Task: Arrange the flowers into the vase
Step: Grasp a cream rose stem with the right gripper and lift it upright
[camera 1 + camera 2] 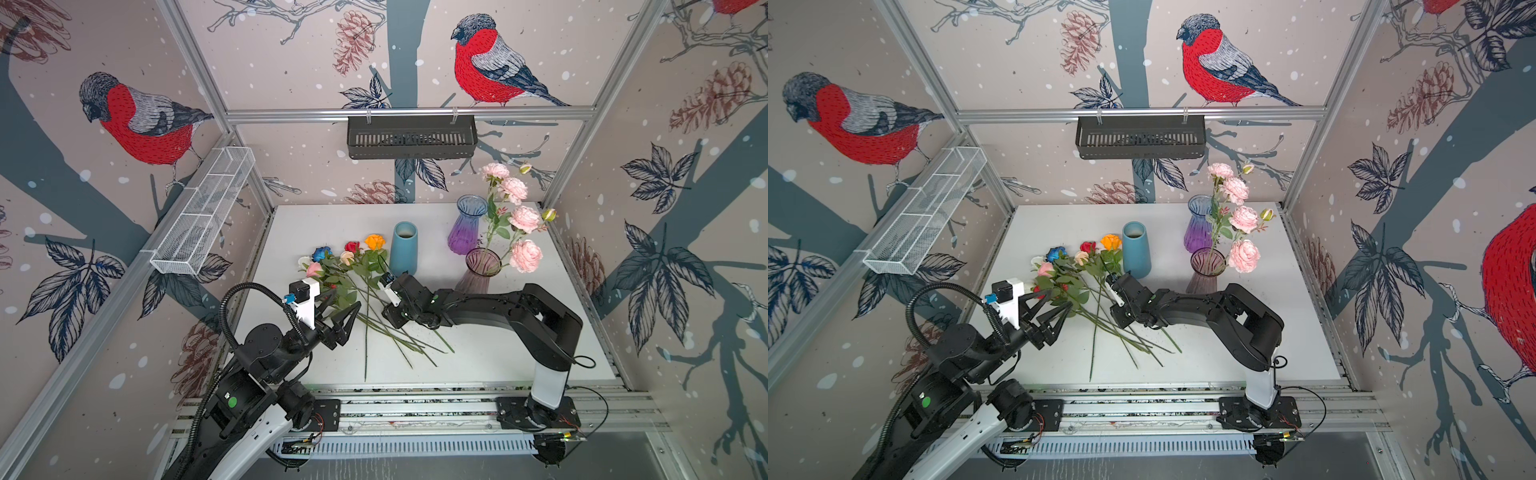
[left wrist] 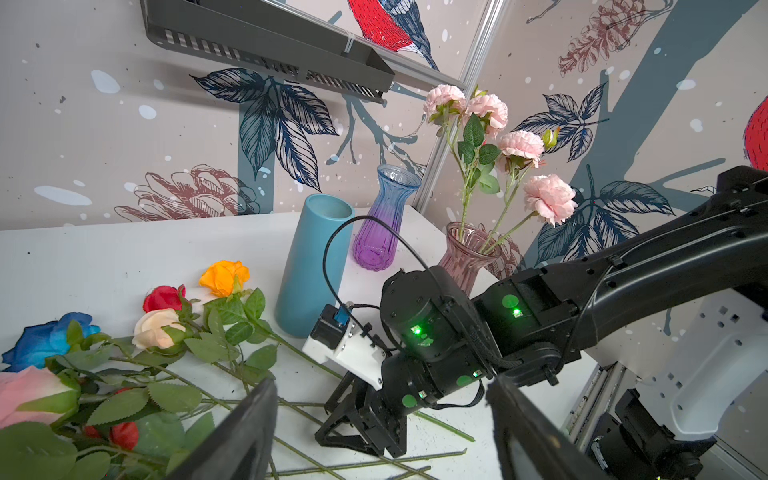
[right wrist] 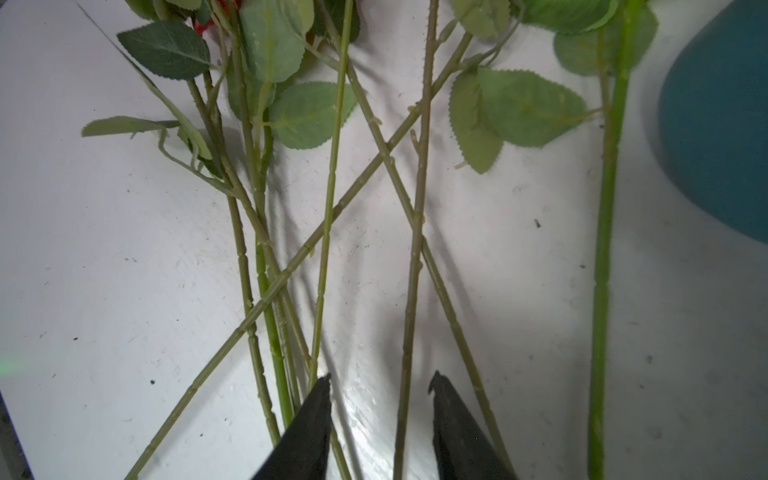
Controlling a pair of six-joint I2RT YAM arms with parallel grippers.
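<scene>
Crossed stems under my right gripper.
The flowers lie heaped on the table with their stems overlapping, and the blue vase stands just beside them. My right arm reaches low, its jaws apart astride one stem and not pinching it. My left gripper hovers wide open by the leaves.

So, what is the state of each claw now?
Left claw: open, holding nothing.
Right claw: open, one green stem between its jaws, not gripped.

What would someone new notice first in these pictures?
The huge red-breasted bird wall prints grab the eye first. Next come the heap of long-stemmed roses in many colours, lying left of centre on the white table, and the ruffled pink spray, standing in the pink ribbed glass vase on the right.
</scene>
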